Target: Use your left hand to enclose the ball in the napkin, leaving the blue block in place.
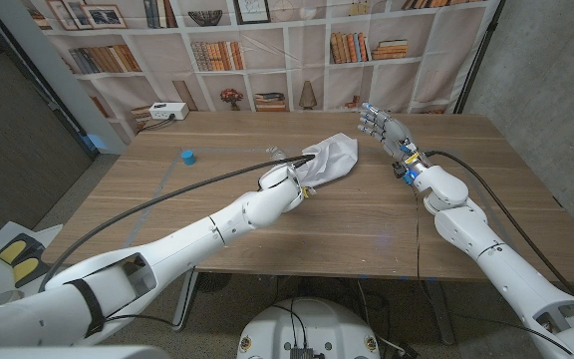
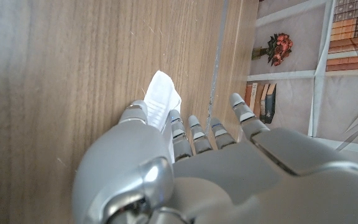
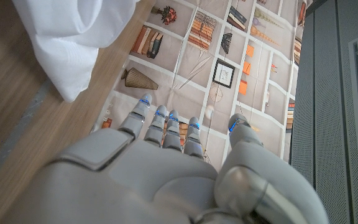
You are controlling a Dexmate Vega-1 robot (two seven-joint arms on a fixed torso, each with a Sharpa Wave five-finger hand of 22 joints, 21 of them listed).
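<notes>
napkin [image 1: 332, 157] pinched by left robot hand [image 1: 285, 181], right robot hand [image 1: 379, 126] open, no readable writing

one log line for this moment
left hand: gripping white cloth napkin | right hand: open, raised, apart from napkin | small blue block: alone, table's left part | ball: hidden

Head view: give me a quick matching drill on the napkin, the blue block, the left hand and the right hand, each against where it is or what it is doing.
Things:
1. napkin
2. blue block
3. left hand
4. right hand

Places or states:
A. raised beside the napkin, fingers apart, holding nothing
B. alone on the table toward the robot's left
C. gripping the near end of the white cloth
D. bunched at mid-table, lifted at one end

Pairs: 1-D, 2-B, 3-C, 4-A
</notes>
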